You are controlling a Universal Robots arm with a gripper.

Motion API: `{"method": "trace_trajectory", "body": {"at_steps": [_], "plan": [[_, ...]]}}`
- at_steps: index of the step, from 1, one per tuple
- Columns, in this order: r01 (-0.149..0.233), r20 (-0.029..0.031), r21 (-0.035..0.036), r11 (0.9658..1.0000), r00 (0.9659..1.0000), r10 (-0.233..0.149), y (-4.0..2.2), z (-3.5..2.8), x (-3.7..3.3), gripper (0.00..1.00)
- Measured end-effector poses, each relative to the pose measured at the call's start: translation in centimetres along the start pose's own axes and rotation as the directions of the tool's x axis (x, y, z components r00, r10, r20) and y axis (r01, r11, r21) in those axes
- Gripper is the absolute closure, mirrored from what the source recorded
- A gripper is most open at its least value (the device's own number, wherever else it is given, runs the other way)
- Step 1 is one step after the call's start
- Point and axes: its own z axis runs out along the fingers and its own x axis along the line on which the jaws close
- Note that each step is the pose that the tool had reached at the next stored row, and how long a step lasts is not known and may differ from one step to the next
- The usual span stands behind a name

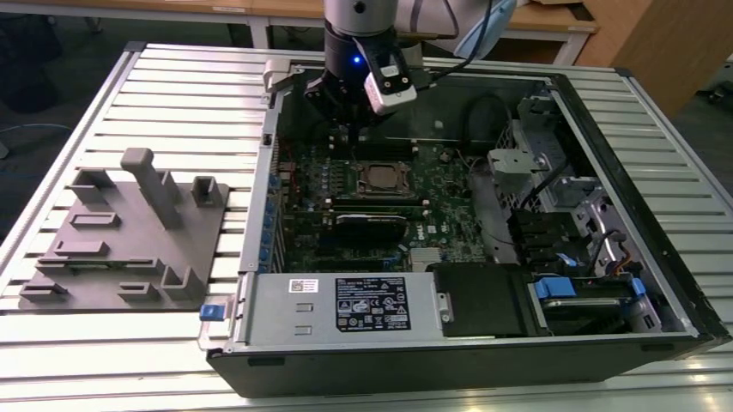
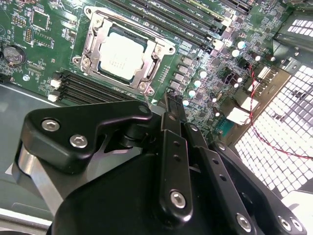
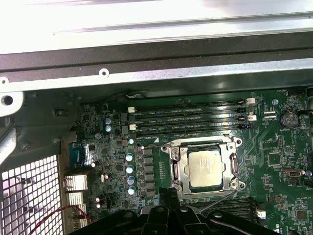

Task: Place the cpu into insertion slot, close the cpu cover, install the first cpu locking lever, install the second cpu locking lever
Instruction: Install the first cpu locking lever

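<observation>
Cpu (image 3: 206, 167) in insertion slot (image 3: 169, 147), cpu cover (image 3: 178, 170) down over it, inside open case (image 1: 637, 199) mid-bench (image 1: 184, 94); tool (image 3: 169, 196) beside, fingers together, empty.

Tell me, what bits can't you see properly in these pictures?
Exterior view: the cpu cover is too small to tell whether it is latched.
Second wrist view: the pincer hides the motherboard near the cpu.
First wrist view: the pincer covers one end of the nearby memory slots.
</observation>
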Motion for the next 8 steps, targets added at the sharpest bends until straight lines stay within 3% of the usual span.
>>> {"method": "trace_trajectory", "body": {"at_steps": [8], "plan": [[0.000,-0.0001,0.0001,1.0000,1.0000,0.000,0.00,-0.02,0.04,0.90]]}}
